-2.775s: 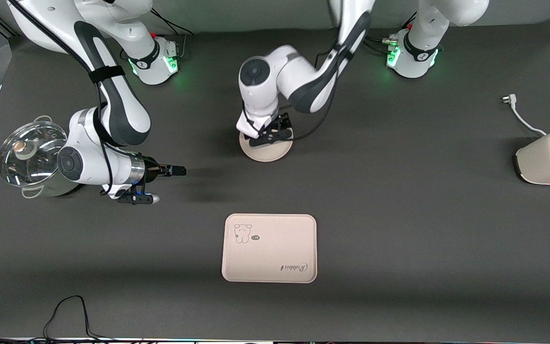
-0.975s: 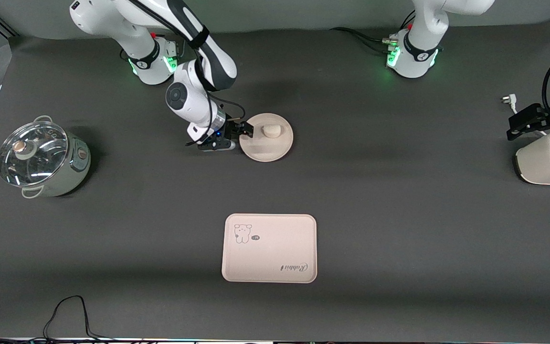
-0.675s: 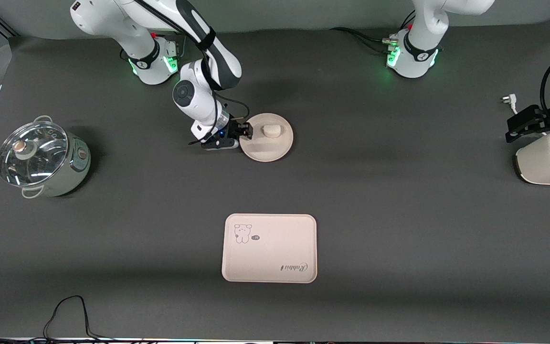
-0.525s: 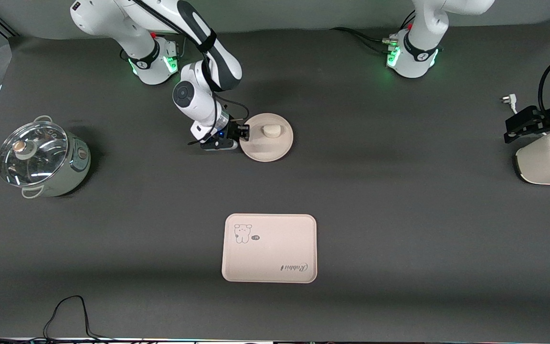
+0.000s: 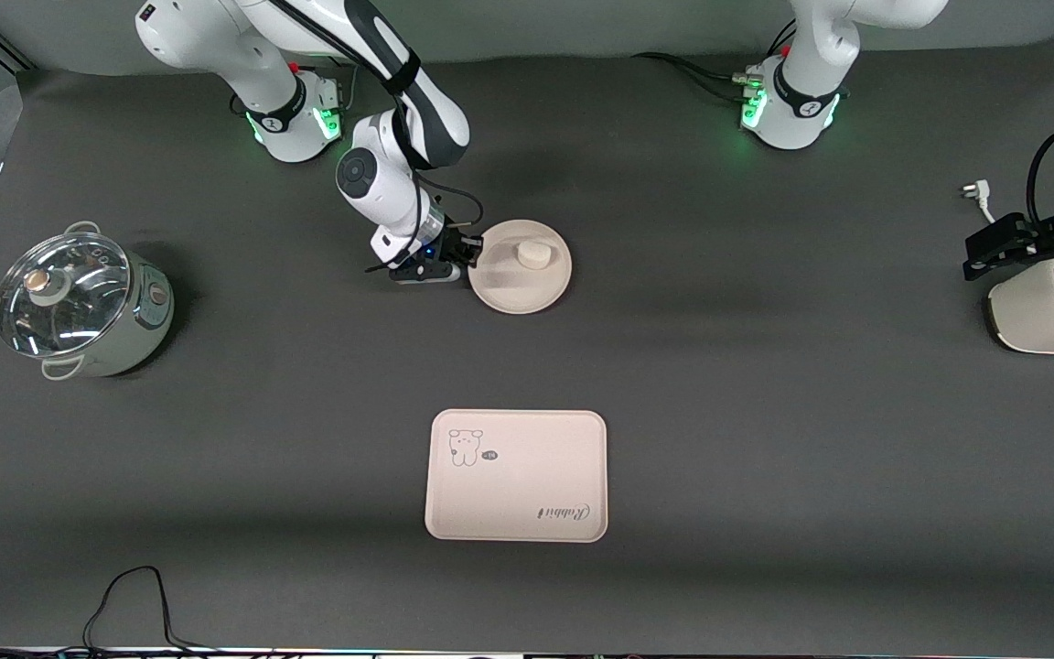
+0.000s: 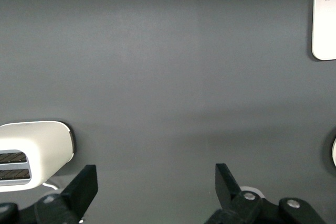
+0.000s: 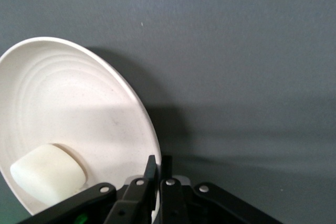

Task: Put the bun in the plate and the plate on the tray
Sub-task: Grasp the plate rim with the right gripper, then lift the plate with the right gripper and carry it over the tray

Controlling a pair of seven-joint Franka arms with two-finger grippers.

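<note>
The round cream-pink plate [image 5: 523, 282] carries the small off-white bun [image 5: 533, 254]. My right gripper [image 5: 472, 249] is shut on the plate's rim at the side toward the right arm's end of the table. In the right wrist view the plate [image 7: 79, 103] holds the bun [image 7: 47, 174], and my right gripper [image 7: 159, 169] pinches the rim. The tray [image 5: 516, 499] with the rabbit drawing lies nearer the front camera. My left gripper [image 5: 994, 249] is open and empty over the toaster [image 5: 1044, 316]; its jaws [image 6: 156, 182] stand wide apart.
A cream-white pot with a glass lid [image 5: 65, 302] stands at the right arm's end. The toaster [image 6: 31, 153] and its white plug cord [image 5: 994, 220] sit at the left arm's end. A tray corner [image 6: 325, 19] shows in the left wrist view.
My right gripper closed on the plate's rim and shifted the plate with the bun slightly toward the left arm's end. The left arm earlier withdrew from the plate to the toaster.
</note>
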